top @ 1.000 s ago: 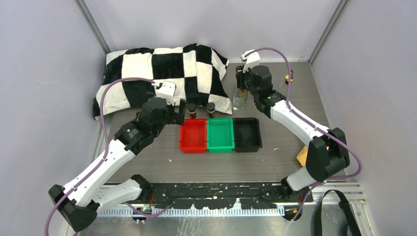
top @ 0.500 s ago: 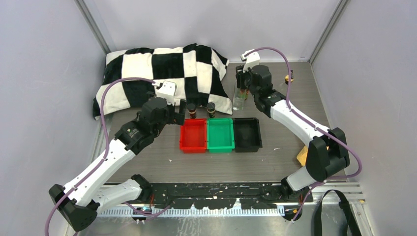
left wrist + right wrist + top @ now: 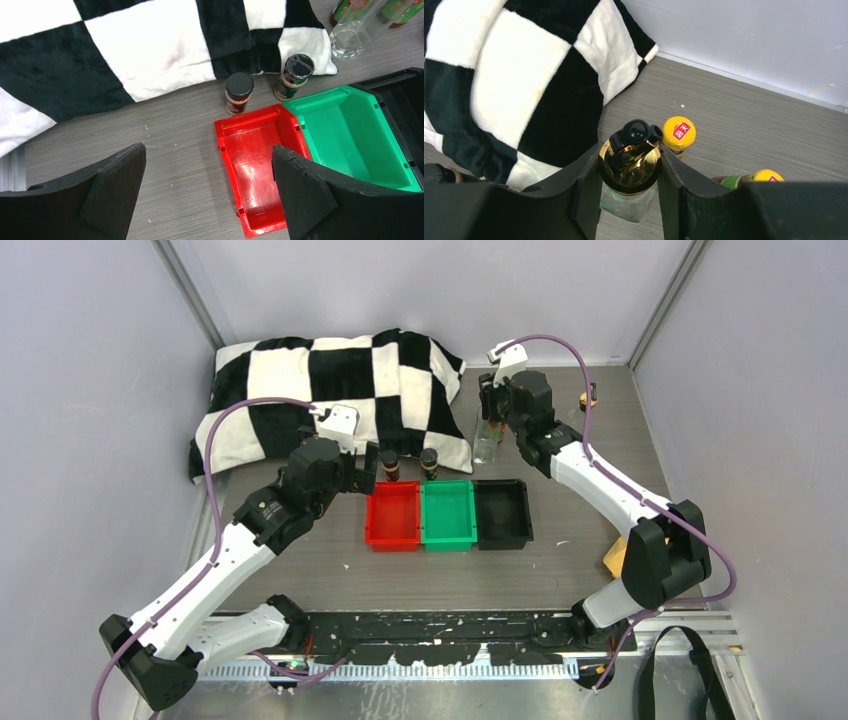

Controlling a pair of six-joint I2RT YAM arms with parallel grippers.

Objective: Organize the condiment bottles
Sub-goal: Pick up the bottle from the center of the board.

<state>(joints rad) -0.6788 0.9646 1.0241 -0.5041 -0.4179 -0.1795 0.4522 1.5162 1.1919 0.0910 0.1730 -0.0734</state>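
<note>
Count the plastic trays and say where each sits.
3, in a row: red tray on the left, green tray in the middle, black tray on the right. None seems hidden.

Cap of the yellow-capped bottle, far side of my right wrist view: a red square mark with two white Chinese characters, too small for me to read surely.
Green labels, far right of my left wrist view: printed, but too blurred for me to read.
</note>
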